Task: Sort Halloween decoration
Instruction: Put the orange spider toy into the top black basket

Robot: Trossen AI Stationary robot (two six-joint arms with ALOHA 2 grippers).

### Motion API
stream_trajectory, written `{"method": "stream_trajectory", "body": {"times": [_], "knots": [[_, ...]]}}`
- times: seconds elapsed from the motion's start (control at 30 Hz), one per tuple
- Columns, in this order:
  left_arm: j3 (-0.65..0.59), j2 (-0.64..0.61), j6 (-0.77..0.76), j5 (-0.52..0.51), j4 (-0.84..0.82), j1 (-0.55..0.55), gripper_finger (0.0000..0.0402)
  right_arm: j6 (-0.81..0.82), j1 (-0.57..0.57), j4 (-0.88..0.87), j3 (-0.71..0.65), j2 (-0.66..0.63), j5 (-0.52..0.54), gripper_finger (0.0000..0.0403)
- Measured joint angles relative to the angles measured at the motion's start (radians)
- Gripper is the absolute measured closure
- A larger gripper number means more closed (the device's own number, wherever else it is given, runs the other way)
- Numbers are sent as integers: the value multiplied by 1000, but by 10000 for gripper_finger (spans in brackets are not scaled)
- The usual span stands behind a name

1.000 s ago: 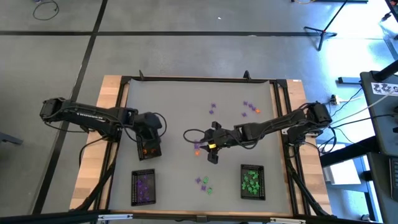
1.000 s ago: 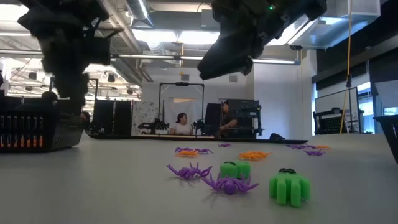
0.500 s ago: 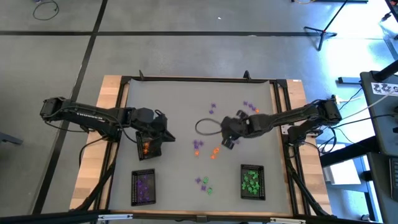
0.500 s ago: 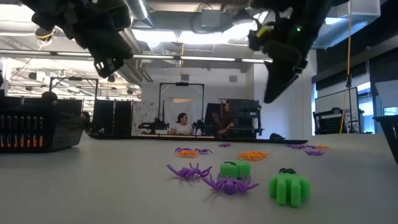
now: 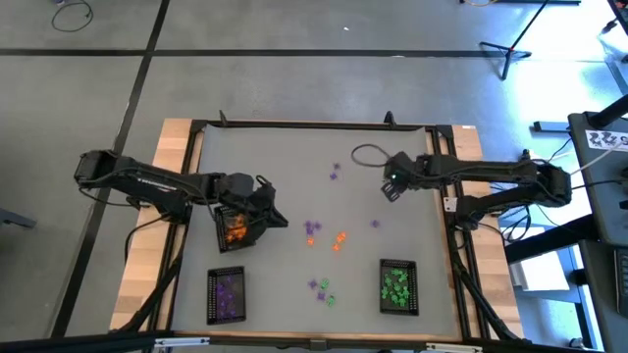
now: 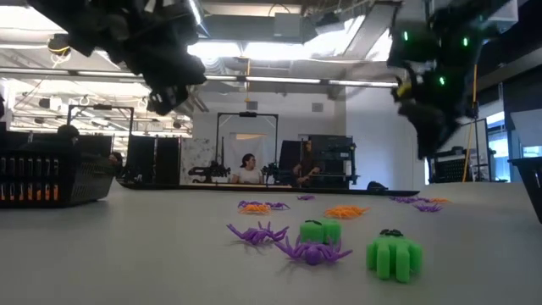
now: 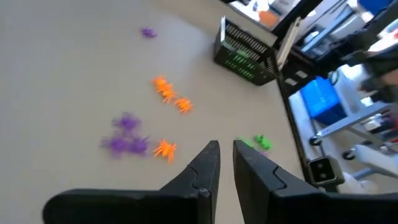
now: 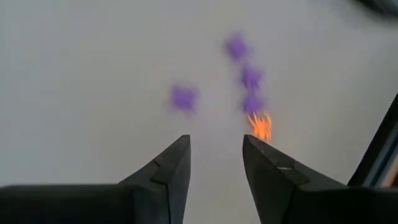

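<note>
- You see tiny orange, purple and green Halloween decoration [image 5: 312, 228] trinkets lying scattered mid-table.
- Two purple spiders and two green pieces [image 6: 394, 254] lie at your near edge.

Setting: robotics laboratory, open-plan, industrial hall.
Evidence: grey tabletop with pale wooden side boards [image 5: 177, 186] in a black metal frame, centre of the high view; two dark jointed robot arms mounted at its sides; grey concrete floor marked with dark tape lines [image 5: 137, 88], upper left; black tripod stand [image 5: 510, 44], upper right; exposed ceiling ducts and strip lights [image 6: 254, 51], top of the low view; two seated people at equipment racks [image 6: 275, 169], mid-background.
</note>
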Motion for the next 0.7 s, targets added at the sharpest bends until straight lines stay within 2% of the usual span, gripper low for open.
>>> {"method": "stream_trajectory", "body": {"times": [0.13, 0.27, 0.47, 0.7], "knots": [[0, 57, -20, 37, 96, 6, 353, 2, -111, 74, -99, -1, -61, 259], [0, 80, -48, 79, 133, 24, 337, 1, -181, 149, -152, 10, -53, 259], [0, 81, -57, 81, 149, 29, 332, -6, -245, 197, -156, 9, 13, 259], [0, 81, -59, 87, 189, 24, 332, -22, -307, 195, -156, 12, -43, 259]]}}
